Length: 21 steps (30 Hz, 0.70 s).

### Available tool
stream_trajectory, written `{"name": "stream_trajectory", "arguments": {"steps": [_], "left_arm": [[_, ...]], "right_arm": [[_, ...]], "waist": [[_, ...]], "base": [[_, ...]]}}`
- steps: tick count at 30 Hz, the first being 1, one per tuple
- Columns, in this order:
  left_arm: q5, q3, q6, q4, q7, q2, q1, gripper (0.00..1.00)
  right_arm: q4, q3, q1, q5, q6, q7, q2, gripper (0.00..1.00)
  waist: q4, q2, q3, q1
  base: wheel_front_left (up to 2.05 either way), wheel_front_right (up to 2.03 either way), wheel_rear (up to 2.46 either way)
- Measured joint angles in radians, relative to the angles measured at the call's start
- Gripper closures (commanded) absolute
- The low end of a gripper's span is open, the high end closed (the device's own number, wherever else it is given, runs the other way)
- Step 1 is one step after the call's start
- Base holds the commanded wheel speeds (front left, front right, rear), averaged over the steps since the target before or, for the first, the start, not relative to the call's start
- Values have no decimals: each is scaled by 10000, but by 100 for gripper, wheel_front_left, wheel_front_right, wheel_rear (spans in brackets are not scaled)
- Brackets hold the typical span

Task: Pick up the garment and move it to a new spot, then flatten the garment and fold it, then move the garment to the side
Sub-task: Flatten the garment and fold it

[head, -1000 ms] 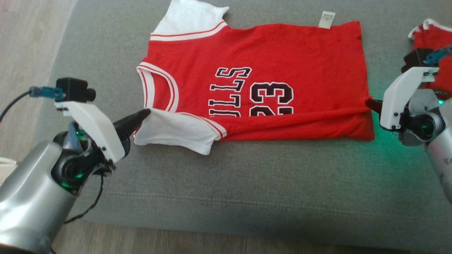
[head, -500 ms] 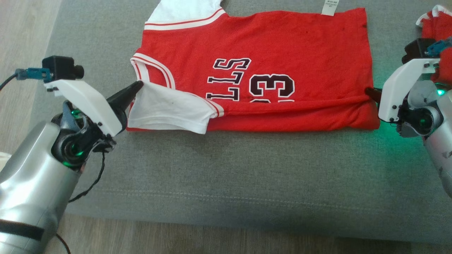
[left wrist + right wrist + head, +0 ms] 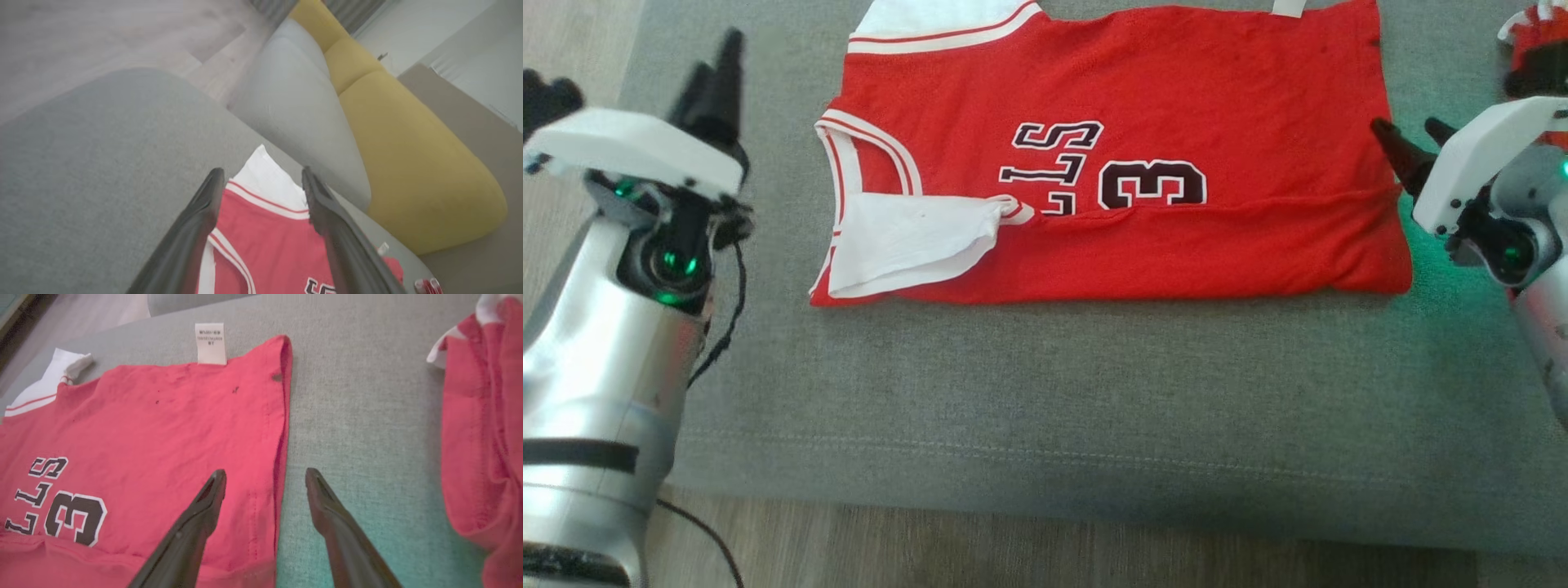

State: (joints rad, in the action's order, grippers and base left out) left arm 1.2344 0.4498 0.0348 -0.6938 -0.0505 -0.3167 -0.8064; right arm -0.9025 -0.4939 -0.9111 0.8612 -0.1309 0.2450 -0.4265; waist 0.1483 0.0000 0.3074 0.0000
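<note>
- Grey upholstered cushion (image 3: 1045, 392) is the work surface, with wooden floor (image 3: 572, 49) along its left and near sides.
- The garment (image 3: 1176, 82), a red jersey with white trim, lies flat across the far half of the cushion. Its neck opening is toward the left and its hem toward the right.
- Its near long edge is folded over itself and covers the lower part of the dark lettering (image 3: 1152, 184).
- One white sleeve (image 3: 907, 245) lies crumpled on top of the fold, at the left end.
- A white label (image 3: 210, 343) sticks out from the far edge.
- The left gripper (image 3: 716, 61) stands well apart from the jersey on the left, fingers spread and holding nothing.
- The right gripper (image 3: 1405, 126) is just beside the hem, also spread wide and empty.
- A second red cloth (image 3: 482, 437) lies further to the right.
- Behind the cushion, the left wrist view shows a yellow sofa (image 3: 408, 143).
</note>
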Motion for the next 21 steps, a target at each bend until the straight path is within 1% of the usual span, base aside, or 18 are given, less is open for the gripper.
{"name": "stream_trajectory", "arguments": {"steps": [2, 4, 6, 9, 11, 12, 15, 17, 19, 21], "left_arm": [[-113, -136, 8, -238, -663, 84, -182, 0], [-309, -251, 119, -343, -1383, 130, -199, 0], [-734, -257, 224, -405, -1810, 119, -176, 0], [-1499, -414, 349, -56, -1990, 155, -41, 0], [-2349, -1047, 301, 608, -1990, 253, 302, 0], [-2876, -1448, 188, 1057, -1990, 334, 562, 0], [-4343, -2577, -29, 2418, -2063, 821, 1672, 0], [-5288, -3051, -94, 3218, -2063, 1271, 2580, 0], [-6190, -3421, -94, 3931, -2063, 1714, 3497, 0], [-6964, -3703, -73, 4506, -2063, 2065, 4290, 0]], "right_arm": [[-42, 4, -6, -6, 0, -422, 75, 0], [-52, 17, -6, -31, 0, -978, 171, 0], [-2, 36, -4, -188, 0, -1685, 182, 0], [245, 159, 35, -228, 0, -2767, 205, 0], [499, 134, 158, -502, 0, -3484, 203, 0], [600, 111, 287, -679, 0, -3847, 203, 0], [796, 128, 901, -1210, 0, -4617, 222, 0], [953, 247, 1403, -1724, 0, -4838, 267, 0], [1208, 685, 1941, -2270, 0, -4930, 437, 0], [1801, 1463, 2535, -2884, 0, -4932, 671, 0]], "waist": [[-7, 0, -5, 0], [-32, 0, -45, 0], [-58, 0, -130, 0], [-81, 0, -341, 0], [-88, 0, -504, 0], [-90, 0, -595, 0], [-104, 0, -900, 0], [-116, 0, -1117, 0], [-132, 0, -1345, 0], [-149, 0, -1569, 0]], "base": [[0, 0, 0], [0, 0, 0], [0, 0, 0], [0, 0, 0], [0, 0, 0], [0, 0, 0], [0, 0, 0], [0, 0, 0], [0, 0, 0], [0, 0, 0]]}}
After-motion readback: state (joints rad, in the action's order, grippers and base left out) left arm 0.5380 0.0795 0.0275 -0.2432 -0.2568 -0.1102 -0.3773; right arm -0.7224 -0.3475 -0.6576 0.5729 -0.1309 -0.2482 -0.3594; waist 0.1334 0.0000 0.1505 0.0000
